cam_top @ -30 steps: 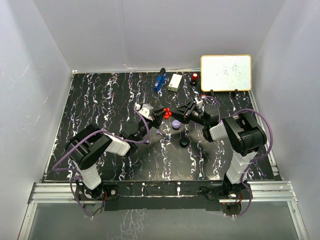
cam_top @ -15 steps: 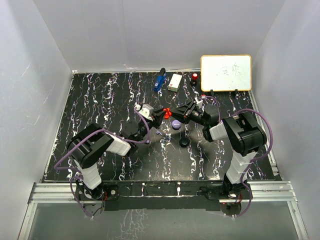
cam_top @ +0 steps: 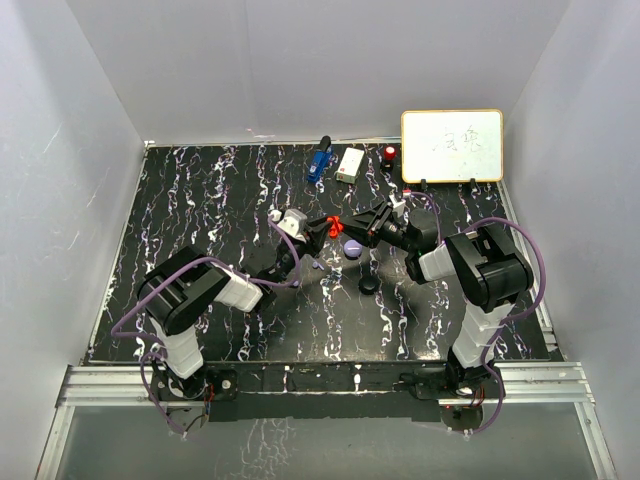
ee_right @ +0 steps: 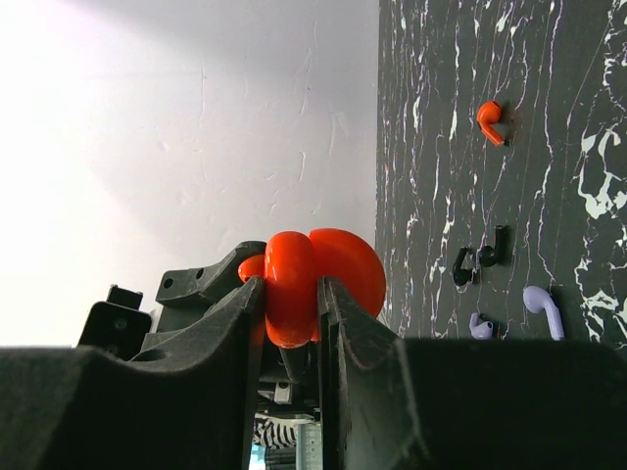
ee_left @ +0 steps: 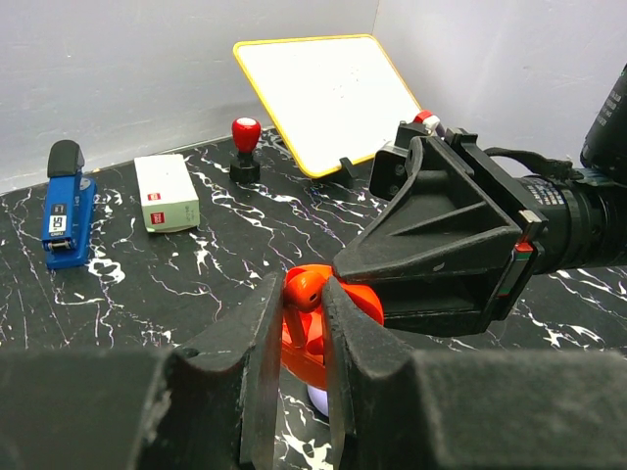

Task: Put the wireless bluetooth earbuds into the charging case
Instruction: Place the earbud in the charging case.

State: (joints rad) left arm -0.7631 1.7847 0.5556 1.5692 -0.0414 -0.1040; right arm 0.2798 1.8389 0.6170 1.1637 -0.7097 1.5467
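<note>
Worktop (cam_top: 200, 220) centre: claws meet tip to tip. Right claw (ee_right: 291, 297) clamped on red charging case (ee_right: 345, 262). Left claw (ee_left: 302, 323) pinching red earbud (ee_left: 306, 290) right at case. Spare red bud (ee_right: 489, 121), black buds (ee_right: 501, 245), lavender bud (ee_right: 542, 302) lie loose on worktop.

2 arms of 1 build: the left arm (cam_top: 185, 300) at lower left and the right arm (cam_top: 490, 275) at lower right have bulky black joints and white-grey links. A thin purple cable (cam_top: 500, 220) trails along each. The fingers (ee_left: 260, 362) are matte black wedges.
</note>
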